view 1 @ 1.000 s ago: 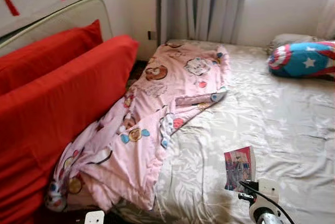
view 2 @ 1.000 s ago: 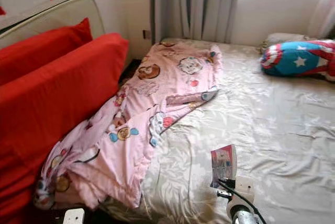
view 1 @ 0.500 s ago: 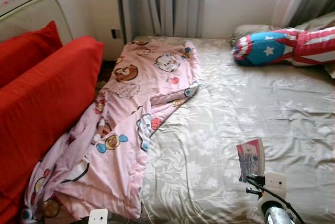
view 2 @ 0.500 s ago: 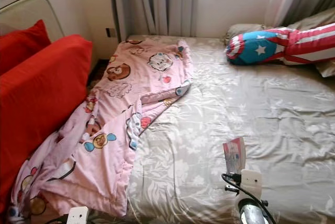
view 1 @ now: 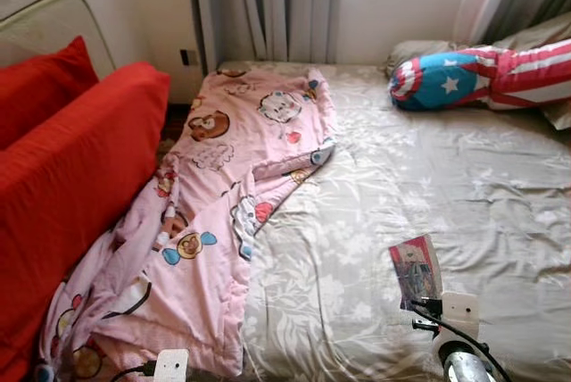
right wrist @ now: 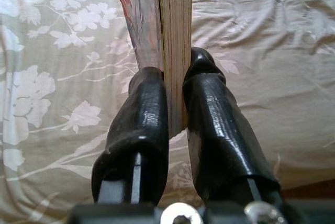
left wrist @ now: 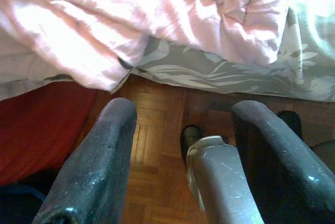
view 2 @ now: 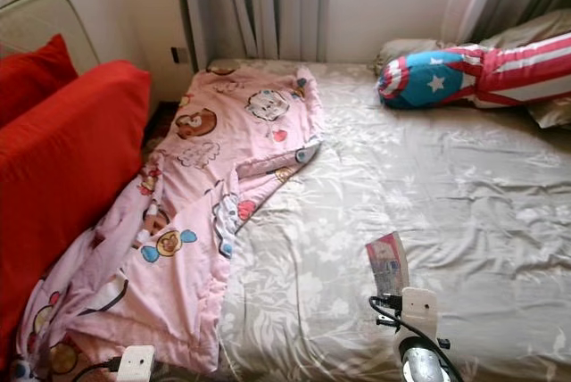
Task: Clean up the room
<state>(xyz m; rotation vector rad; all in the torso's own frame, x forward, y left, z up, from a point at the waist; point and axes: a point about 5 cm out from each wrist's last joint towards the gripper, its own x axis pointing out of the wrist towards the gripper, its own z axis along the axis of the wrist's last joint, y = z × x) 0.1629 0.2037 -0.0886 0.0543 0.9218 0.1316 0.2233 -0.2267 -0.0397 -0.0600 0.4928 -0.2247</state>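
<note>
While the right end effector (right wrist: 175, 85) clamps the book (view 1: 415, 268) by its lower edge above the bed (view 1: 500, 195) at 5 o'clock, slippage looks possible. Left end effector (left wrist: 183, 124) hangs apart, 7 o'clock, below the pink quilt (view 1: 223, 212).

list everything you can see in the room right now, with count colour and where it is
book: one, colourful cover, held upright over the near part of the bed
blanket: one, pink with cartoon prints, along the bed's left side, its near end hanging off the edge
bed sheet: one, grey-beige with white flowers, covering the bed
star pillow: one, blue, red and white, at the bed's far right
plain pillow: one, grey, behind the star pillow
red cushions: two, left of the bed
curtains: grey, on the far wall
wood floor: brown, below the bed edge
left gripper: black fingers, open, over the floor
right gripper: black fingers, shut on the book
</note>
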